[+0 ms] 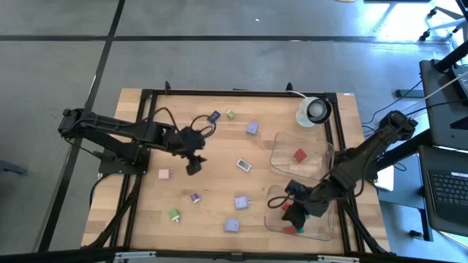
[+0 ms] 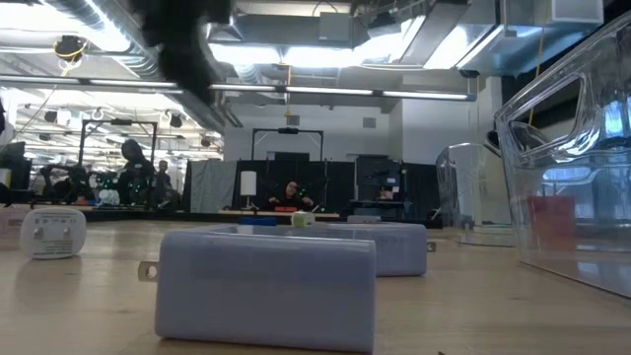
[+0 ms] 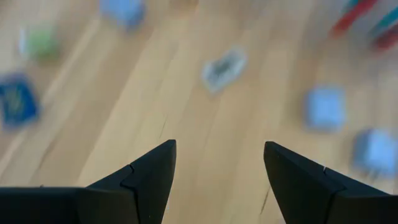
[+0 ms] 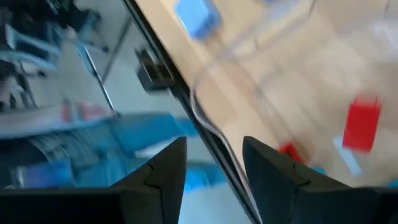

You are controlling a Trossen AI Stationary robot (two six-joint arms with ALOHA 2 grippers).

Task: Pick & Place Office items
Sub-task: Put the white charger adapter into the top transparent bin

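High view, from the left side across: the left claw point(image 1: 194, 164) hangs over the middle-left of the counter point(image 1: 146, 212), its fingers spread wide with nothing between them, as the left wrist view confirms. The loose office items lie scattered around it. A pink piece point(image 1: 164, 174) sits just beside it toward the left edge; a purple piece point(image 1: 194, 197) and a green one point(image 1: 175, 215) lie on the near side; a white piece point(image 1: 243, 166) lies toward the centre, with two lavender blocks point(image 1: 240, 202) beyond that. In my judgement the pink piece is nearest, so the next pick likely turns on a short shift toward the left arm's own side. Most of these pieces are blocky, with no clear long axis visible from here.

Farther right, two clear trays stand by the right edge. The far tray point(image 1: 280, 148) holds one red piece point(image 1: 300, 155). The right claw point(image 1: 295, 213) hovers over the near tray point(image 1: 272, 219), jaws parted narrowly and, in the right wrist view, nothing seen between them; a red piece point(image 4: 361, 124) and a bit of teal lie in the tray below. Most of the loose pieces are nearer the left arm.
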